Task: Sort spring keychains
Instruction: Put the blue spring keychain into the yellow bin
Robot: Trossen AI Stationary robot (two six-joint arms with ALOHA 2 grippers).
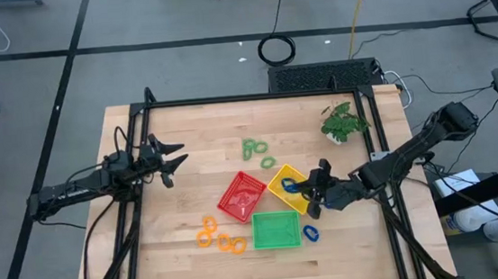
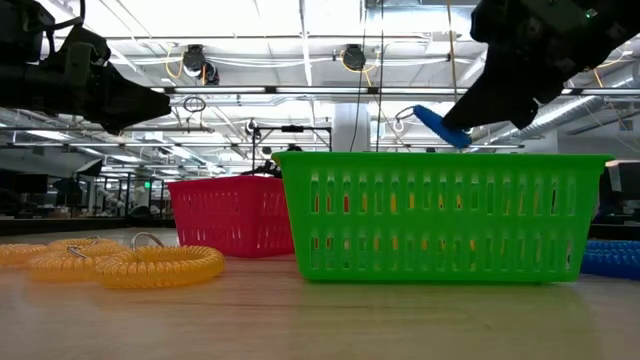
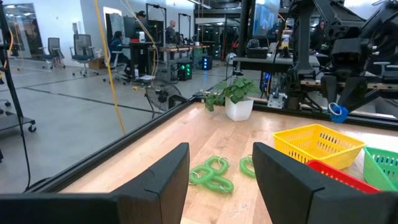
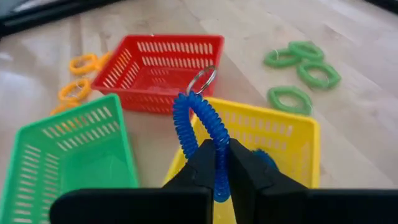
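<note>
Now, R gripper: clamped on blue coiled plastic keychain, above yellow slatted plastic tray.
L gripper: fingers apart, empty, far left.

The left gripper hovers at the left, its 2 dark fingers parted. The right gripper reaches inward from the right, fingers pinched together.

Right hand over yellow tray, seemingly gripping something blue.
</note>
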